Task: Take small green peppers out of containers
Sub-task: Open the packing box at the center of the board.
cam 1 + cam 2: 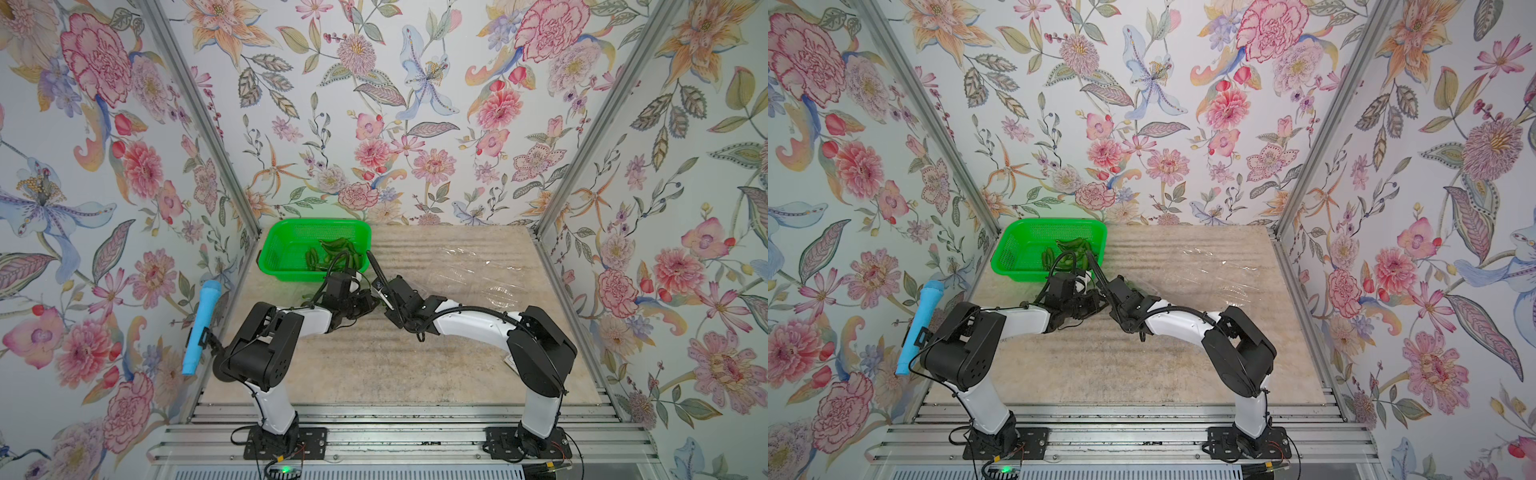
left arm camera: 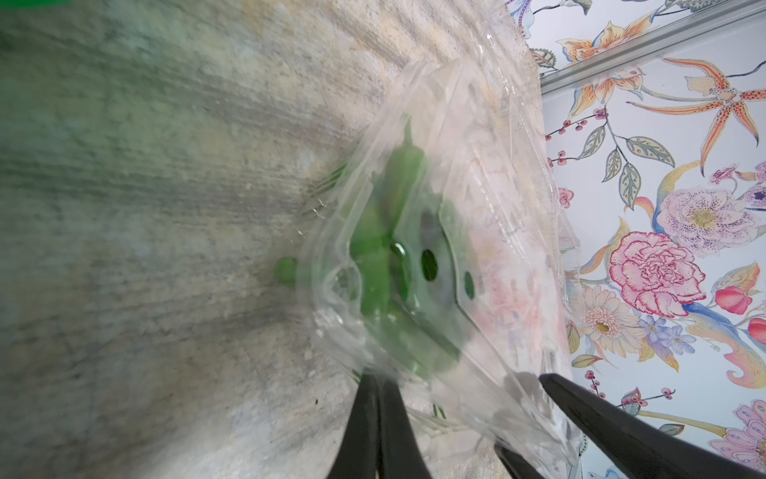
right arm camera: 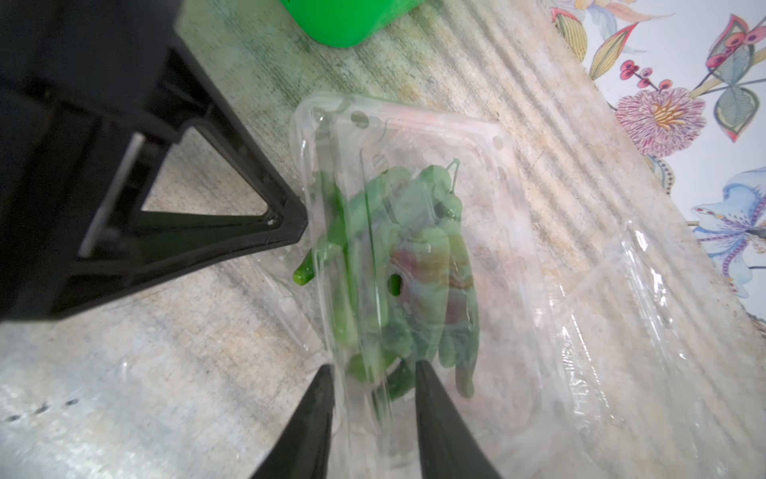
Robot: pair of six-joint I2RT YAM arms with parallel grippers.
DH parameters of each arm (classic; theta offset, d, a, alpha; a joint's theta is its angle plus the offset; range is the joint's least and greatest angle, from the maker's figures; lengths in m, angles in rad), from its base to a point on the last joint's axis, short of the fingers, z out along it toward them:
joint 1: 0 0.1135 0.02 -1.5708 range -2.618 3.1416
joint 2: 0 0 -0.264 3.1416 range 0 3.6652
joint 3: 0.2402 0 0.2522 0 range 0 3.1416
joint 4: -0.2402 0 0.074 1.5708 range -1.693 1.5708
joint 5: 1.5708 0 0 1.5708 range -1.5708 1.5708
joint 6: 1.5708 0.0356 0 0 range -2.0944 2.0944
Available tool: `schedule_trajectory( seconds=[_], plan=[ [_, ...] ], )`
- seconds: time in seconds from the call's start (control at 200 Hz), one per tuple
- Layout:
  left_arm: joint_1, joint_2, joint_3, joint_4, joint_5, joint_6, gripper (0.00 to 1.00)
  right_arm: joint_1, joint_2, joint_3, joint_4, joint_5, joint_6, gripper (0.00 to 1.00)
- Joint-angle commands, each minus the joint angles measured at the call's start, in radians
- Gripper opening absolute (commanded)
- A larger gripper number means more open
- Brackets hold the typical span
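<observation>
beige tabletop (image 1: 374,365), floral walls (image 1: 415,104), left gripper (image 2: 373,385) pinching clear container (image 3: 510,232), right gripper (image 3: 373,367) parted around it

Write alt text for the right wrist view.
A clear clamshell pack holding small green peppers is held tilted up off the table, one end straddled by the open right pincer. The shut left pincer touches its rim; a green basket stands nearby.

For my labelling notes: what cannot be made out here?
Both top views: the loose clear plastic clamshell packs show only as glints; number unclear.
Left wrist view: motion blur smears the small green peppers inside one such pack; no count.
Right wrist view: whether the right gripper pinches this pack; clear plastic hides contact.
</observation>
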Motion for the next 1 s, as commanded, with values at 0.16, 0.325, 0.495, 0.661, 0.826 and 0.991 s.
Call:
schedule_trajectory(
  seconds=[0.16,0.325,0.495,0.661,0.826,0.991],
  plan=[
    [-0.003,-0.001,-0.011,-0.041,0.003,0.02,0.0,-0.042,0.051,0.067,-0.058,0.007,0.045,0.35],
    [-0.004,0.002,-0.011,-0.034,0.006,0.014,0.0,-0.042,0.073,0.065,-0.057,-0.011,0.059,0.35],
    [-0.004,0.003,-0.011,-0.032,0.008,0.013,0.0,-0.043,0.091,0.069,-0.049,0.014,0.048,0.33],
    [-0.006,0.001,-0.012,-0.044,0.008,0.023,0.0,-0.042,0.107,0.089,-0.041,0.094,0.05,0.2],
    [-0.002,0.003,-0.023,-0.051,0.006,0.029,0.0,-0.043,0.131,0.116,-0.033,0.135,0.06,0.0],
    [0.003,0.003,-0.027,-0.077,-0.009,0.05,0.0,-0.06,0.136,0.125,-0.016,0.148,0.1,0.0]
  ],
)
